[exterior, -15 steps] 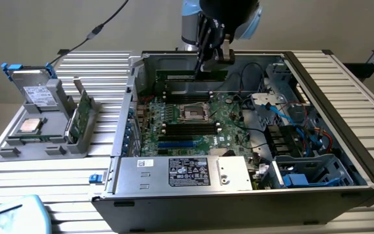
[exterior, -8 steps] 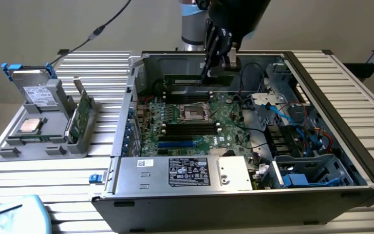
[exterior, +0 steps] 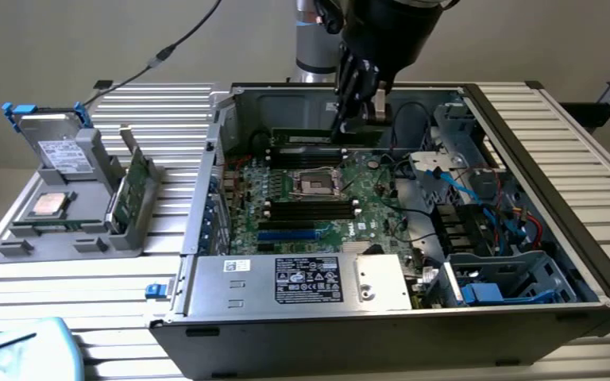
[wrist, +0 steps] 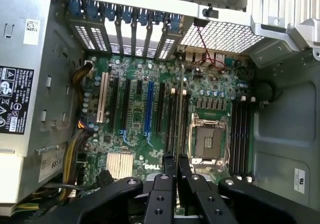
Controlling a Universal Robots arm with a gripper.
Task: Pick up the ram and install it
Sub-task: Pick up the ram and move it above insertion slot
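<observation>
Ram (exterior: 307, 136) is inside the open computer case (exterior: 559, 198), above the motherboard (exterior: 374, 214), pinched between narrow-set fingers (wrist: 169, 166). Its long axis runs across the exterior view, parallel to the black memory slots (exterior: 305, 155) just beneath. The gripper (exterior: 360, 125) points straight down.

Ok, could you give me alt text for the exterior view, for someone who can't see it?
A robot gripper reaches into an open computer case on a slatted metal table, gripping a thin green ram stick at the far memory slots. On the exterior view's left, a grey holder with other parts stands beside the case.
</observation>
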